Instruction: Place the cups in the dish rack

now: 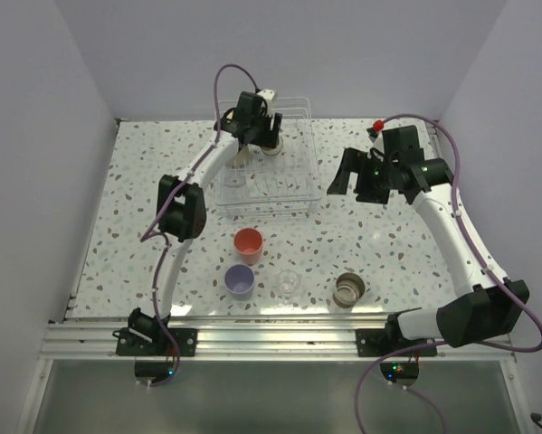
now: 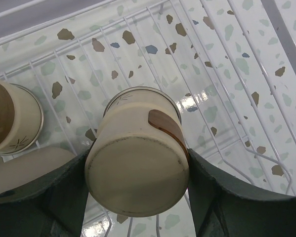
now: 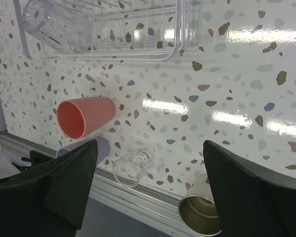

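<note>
Glazed cylindrical tan cup (image 2: 138,168) in left pincer (image 2: 138,190), white wire rack (image 2: 227,74)

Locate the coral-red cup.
In the top view, the coral-red cup stands upright left of centre, between the dish rack behind it and the lavender cup nearer the arm bases.

Left claw (image 1: 268,143) grips a cup (image 1: 272,152) above dish rack (image 1: 269,209).
</note>
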Tool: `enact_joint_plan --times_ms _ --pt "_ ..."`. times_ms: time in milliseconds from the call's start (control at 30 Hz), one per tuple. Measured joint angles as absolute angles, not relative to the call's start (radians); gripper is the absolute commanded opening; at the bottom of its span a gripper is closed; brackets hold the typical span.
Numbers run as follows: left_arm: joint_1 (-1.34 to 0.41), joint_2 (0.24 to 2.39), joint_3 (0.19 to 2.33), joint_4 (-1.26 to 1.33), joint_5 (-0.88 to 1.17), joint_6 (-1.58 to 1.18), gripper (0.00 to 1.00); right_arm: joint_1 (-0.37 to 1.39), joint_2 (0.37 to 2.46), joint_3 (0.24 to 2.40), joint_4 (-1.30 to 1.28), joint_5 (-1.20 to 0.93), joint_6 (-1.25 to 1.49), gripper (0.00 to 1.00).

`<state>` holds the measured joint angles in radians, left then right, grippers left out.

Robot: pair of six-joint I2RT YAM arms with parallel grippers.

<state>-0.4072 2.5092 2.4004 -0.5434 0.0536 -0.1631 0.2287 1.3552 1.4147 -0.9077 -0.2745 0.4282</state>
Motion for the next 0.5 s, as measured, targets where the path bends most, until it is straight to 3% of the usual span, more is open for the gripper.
enact_joint_plan --times_ms 67,167,367,500 --pt "-0.408 2.509 2.397 -0.544 0.056 -0.162 0.81 0.229 1.355 1.412 -0.908 -0.274 0.426 0.9" --pt "-0.408 2.51 2.392 -0.543 0.066 -0.16 0.89 0.229 1.355 1.406 -0.909 -0.274 0.424 0.9" --pt "-0.409 2.51 2.391 -0.54 0.083 -0.164 0.99 0.229 1.355 1.397 -0.912 -0.274 0.423 0.91" --pt "-0.411 2.51 2.391 -0.539 0.099 -0.171 1.0 0.229 1.355 1.396 -0.913 -0.272 0.42 0.9"
